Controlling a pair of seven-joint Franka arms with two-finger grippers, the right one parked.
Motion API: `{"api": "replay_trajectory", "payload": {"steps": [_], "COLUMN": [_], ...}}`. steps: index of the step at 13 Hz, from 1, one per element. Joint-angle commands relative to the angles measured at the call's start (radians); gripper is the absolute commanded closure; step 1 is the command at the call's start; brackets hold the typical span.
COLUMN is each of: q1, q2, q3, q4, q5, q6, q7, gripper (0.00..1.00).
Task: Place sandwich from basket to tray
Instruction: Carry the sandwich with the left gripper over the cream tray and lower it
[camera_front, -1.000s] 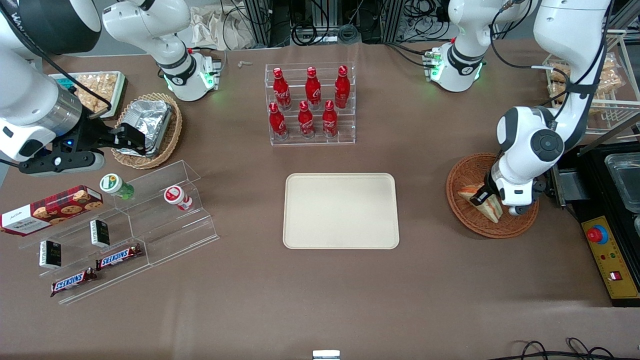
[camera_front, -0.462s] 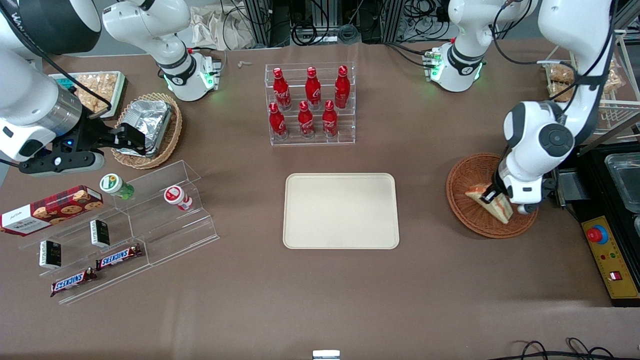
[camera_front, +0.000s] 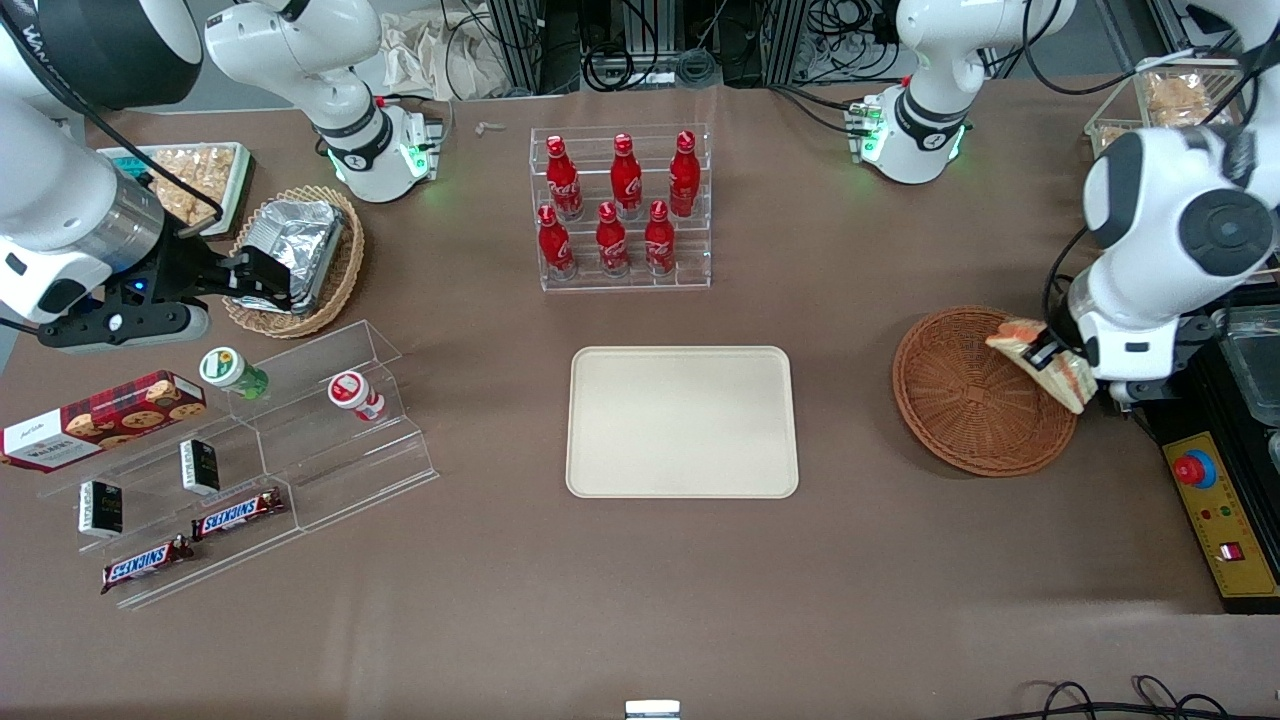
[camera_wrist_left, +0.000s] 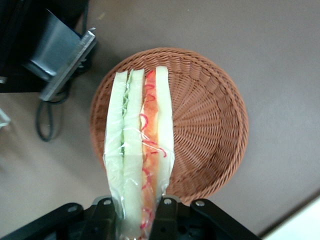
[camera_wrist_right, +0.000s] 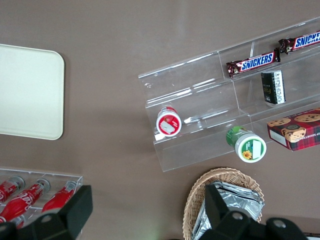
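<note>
Two Snickers bars (camera_front: 195, 537) lie nearest the front camera, on the lowest step of the clear stepped shelves (camera_front: 330, 440) toward the parked arm's end of the table; we also see two small dark boxes (camera_front: 200, 466), a biscuit box (camera_front: 100, 417) and two capped bottles (camera_front: 355, 396) on those shelves. A little farther from the camera, near the middle of the table, we find the tray (camera_front: 682, 421), lying flat and bare. Toward the working arm's end, about level with the tray and well apart from it, sits the basket (camera_front: 970, 390), with nothing in it. Above the basket's rim on the working arm's side we see the gripper (camera_front: 1045, 355), its fingers (camera_wrist_left: 167, 212) closed on the sandwich (camera_front: 1040, 362) and pinching it across its bread faces. The sandwich is lifted clear of the basket and hangs tilted, in clear wrap; in the left wrist view (camera_wrist_left: 141, 150) it shows its cut edge, with green and orange-red layers between the pale bread slices, and the basket (camera_wrist_left: 210, 125) lies below it. Farther still we see a clear rack of six red bottles (camera_front: 620, 205), and toward the parked arm's end a lighter wicker basket (camera_front: 340, 270) holding a foil packet (camera_front: 290, 245).
</note>
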Motion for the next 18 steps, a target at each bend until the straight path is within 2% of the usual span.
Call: {"api": "replay_trajectory", "payload": {"steps": [1, 4, 6, 9, 12, 15, 16, 17, 18], "q1": [-0.019, -0.023, -0.023, -0.042, -0.087, -0.159, -0.176, -0.180, -0.187], "q2": [-0.025, -0.032, -0.013, 0.058, 0.143, 0.290, 0.342, 0.393, 0.428], "q3": [-0.031, -0.129, -0.204, -0.327, -0.362, -0.361, -0.361, -0.361, -0.361], "q4": [0.102, 0.217, 0.219, 0.211, 0.175, 0.173, 0.174, 0.173, 0.165], "q5": [-0.043, -0.138, -0.201, -0.209, -0.215, -0.168, -0.108, -0.051, -0.013], "q6": [-0.144, -0.237, -0.210, -0.092, 0.056, 0.230, 0.272, 0.315, 0.355], "q7": [0.111, 0.158, 0.158, 0.156, 0.147, 0.122, 0.119, 0.119, 0.116], "gripper": [1.00, 1.00, 1.00, 1.00, 1.00, 1.00, 1.00, 0.88, 0.94]}}
